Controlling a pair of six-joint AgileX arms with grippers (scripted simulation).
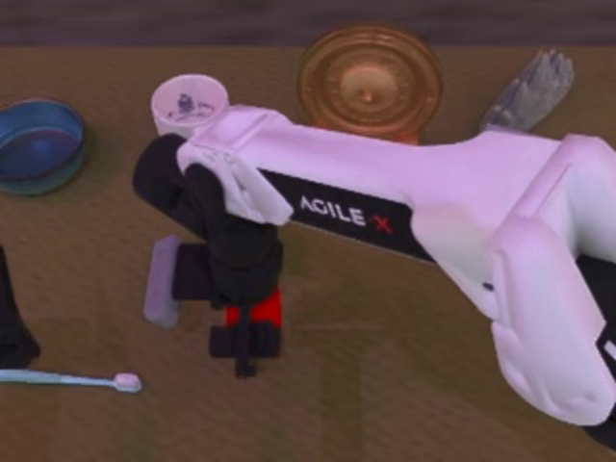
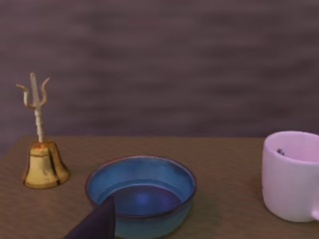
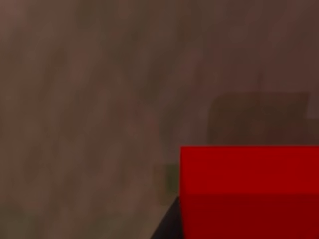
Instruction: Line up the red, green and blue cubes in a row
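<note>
Top view: the right gripper [image 1: 246, 337] is reached across to the table's left-centre, directly over the red cube [image 1: 266, 308], apparently clamped on it. Green and blue cubes are not visible. No row is formed; judged early stage, with all three placements outstanding. The left gripper [image 1: 10, 322] sits parked at the left edge.

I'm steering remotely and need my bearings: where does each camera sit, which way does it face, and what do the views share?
Top view: above the table, looking down; right arm reaches across, its tool at the bright red cube.
Left wrist view: low, facing the blue glazed bowl, brass bell and white mug; a dark tool tip shows.
Right wrist view: close over the red cube.
Shared: the cube; bowl and mug.
</note>
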